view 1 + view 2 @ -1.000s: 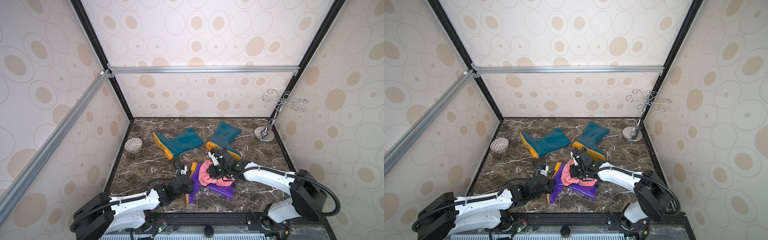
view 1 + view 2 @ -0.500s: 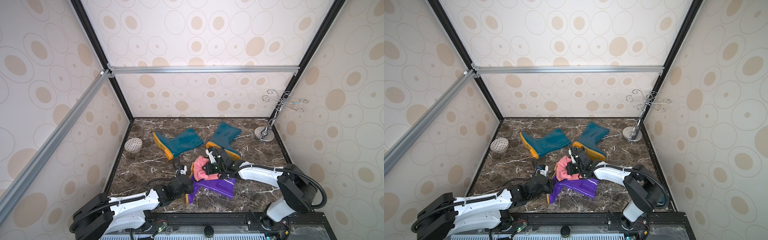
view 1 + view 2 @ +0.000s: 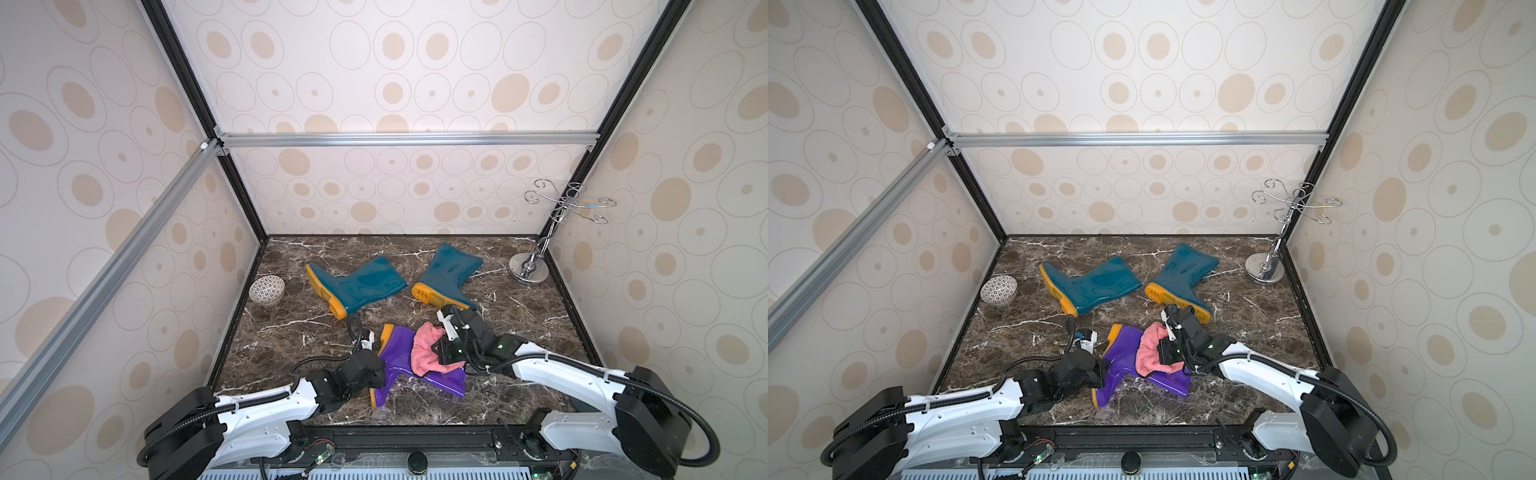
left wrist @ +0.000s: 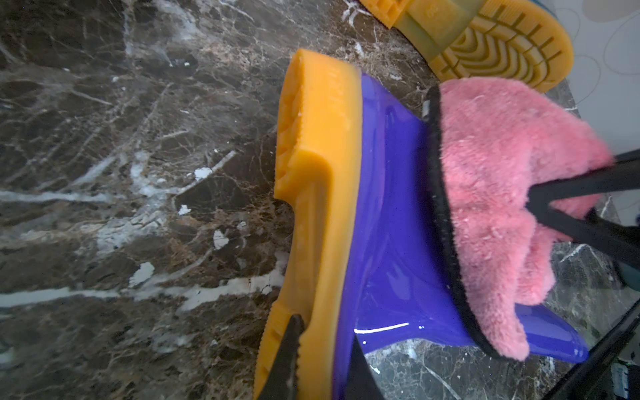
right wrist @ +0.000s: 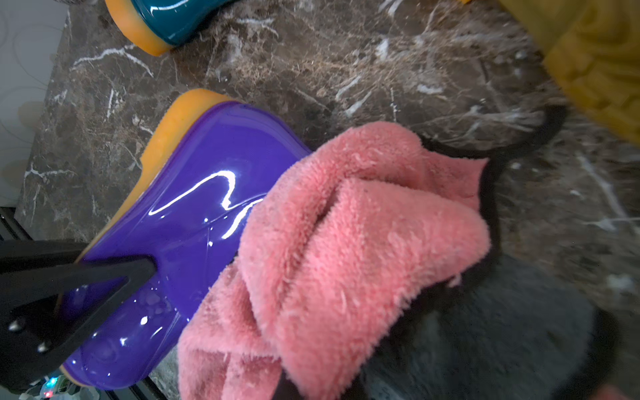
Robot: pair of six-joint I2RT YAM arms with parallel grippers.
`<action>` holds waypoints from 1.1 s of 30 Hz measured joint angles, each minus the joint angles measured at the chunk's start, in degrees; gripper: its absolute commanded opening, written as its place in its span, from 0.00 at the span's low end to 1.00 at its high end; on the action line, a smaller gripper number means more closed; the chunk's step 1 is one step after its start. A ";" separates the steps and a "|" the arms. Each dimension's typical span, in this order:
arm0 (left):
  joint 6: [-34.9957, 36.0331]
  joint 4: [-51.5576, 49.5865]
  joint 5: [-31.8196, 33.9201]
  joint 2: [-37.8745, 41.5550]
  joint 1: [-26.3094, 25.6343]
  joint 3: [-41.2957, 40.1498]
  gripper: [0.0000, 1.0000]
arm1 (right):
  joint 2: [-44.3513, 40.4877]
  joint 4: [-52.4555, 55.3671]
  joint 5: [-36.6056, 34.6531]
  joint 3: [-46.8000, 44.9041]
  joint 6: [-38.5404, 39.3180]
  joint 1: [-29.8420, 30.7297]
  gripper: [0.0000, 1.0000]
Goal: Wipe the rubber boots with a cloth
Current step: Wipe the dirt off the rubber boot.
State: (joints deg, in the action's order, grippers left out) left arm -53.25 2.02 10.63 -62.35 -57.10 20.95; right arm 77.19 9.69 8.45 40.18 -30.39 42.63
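Observation:
A purple boot (image 3: 395,353) (image 3: 1121,353) lies on its side on the marble floor near the front. My left gripper (image 3: 379,376) (image 4: 325,346) is shut on it at the orange sole's edge (image 4: 322,173), one finger on the tread, one on the purple upper (image 4: 388,225). The pink cloth (image 3: 426,347) (image 3: 1150,347) (image 5: 346,242) lies bunched on the boot's shaft, with my right gripper (image 3: 440,357) (image 3: 1165,353) shut on it; its fingertips are buried in the pile. Two teal boots (image 3: 361,286) (image 3: 451,274) lie on their sides further back.
A patterned bowl (image 3: 267,289) sits by the left wall. A chrome hook stand (image 3: 528,270) stands in the back right corner. The teal boot's sole (image 3: 428,295) lies just behind my right wrist. Panel walls close in three sides.
My right gripper dragged the cloth along the purple boot toward its foot, bunching it, then back toward the shaft. The left gripper has kept its hold and place.

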 measured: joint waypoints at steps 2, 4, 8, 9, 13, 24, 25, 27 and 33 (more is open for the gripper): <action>0.22 0.04 0.02 -0.20 0.00 0.09 0.00 | 4.96 -1.73 2.12 2.73 -0.22 0.00 0.00; 0.39 0.11 0.02 -0.35 0.00 0.09 0.00 | 9.27 -3.17 3.69 5.57 -0.42 0.00 0.00; 0.61 0.09 0.31 -0.44 0.00 0.09 0.00 | 15.96 -4.24 6.05 13.25 -0.66 0.00 0.00; 0.68 0.09 0.42 -0.44 0.00 0.09 0.00 | 17.11 -4.48 6.43 15.10 -0.59 0.00 0.00; 1.90 0.07 0.48 -0.44 0.00 0.09 0.00 | 21.14 -4.90 7.10 23.82 -0.33 -0.09 0.00; 5.62 -0.92 3.04 3.34 0.00 -1.86 0.00 | 27.93 -6.60 10.12 26.95 -1.09 -3.89 0.00; 5.62 -0.94 3.43 3.78 0.00 -2.16 0.00 | 27.82 -7.45 10.45 25.09 -1.33 -3.72 0.00; 5.62 -0.90 3.61 4.85 -0.02 -2.93 0.00 | 27.54 -10.08 10.71 21.31 -1.73 -3.48 0.00; 5.95 -0.42 3.37 5.14 -0.39 -3.26 0.00 | 17.77 -12.92 8.98 11.30 -1.40 -3.82 0.00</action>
State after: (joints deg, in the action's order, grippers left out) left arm -47.31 1.61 14.00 -57.21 -57.49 17.69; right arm 94.96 -3.22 17.43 51.48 -31.79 38.81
